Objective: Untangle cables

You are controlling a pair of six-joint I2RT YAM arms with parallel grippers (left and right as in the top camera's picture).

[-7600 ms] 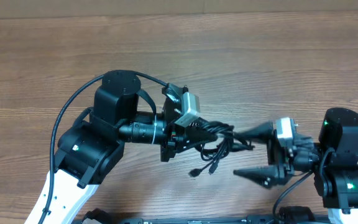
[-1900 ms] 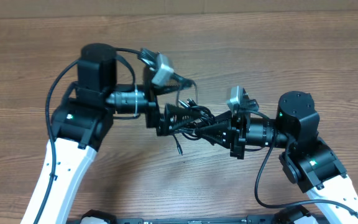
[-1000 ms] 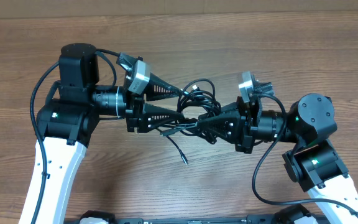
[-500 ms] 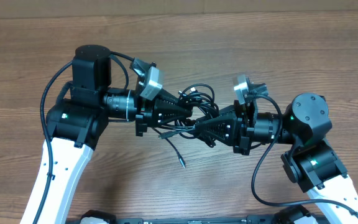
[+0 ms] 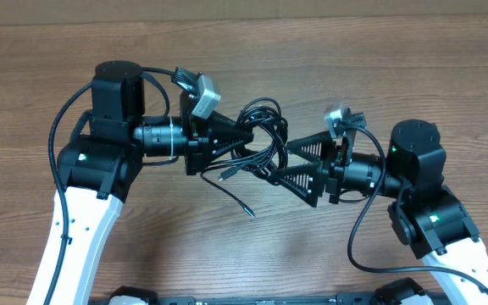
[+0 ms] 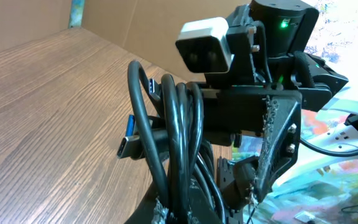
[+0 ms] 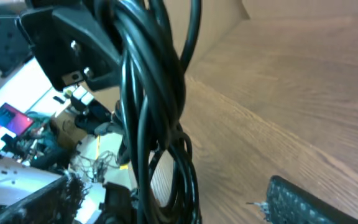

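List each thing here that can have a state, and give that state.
Cables: tangled in one bundle, held up.
Left gripper: shut on the cables.
Right gripper: open, gripping nothing.
Loose end: trailing free below the bundle.

R gripper (image 5: 285,161) jaws now open, off the cables (image 5: 265,149); L gripper (image 5: 248,137) jaws shut on them.

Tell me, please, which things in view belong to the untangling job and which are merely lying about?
Job:
- cables, bunched together
- left gripper, shut on the cables
- right gripper, open

Not the job:
- wooden table
- brown board behind it
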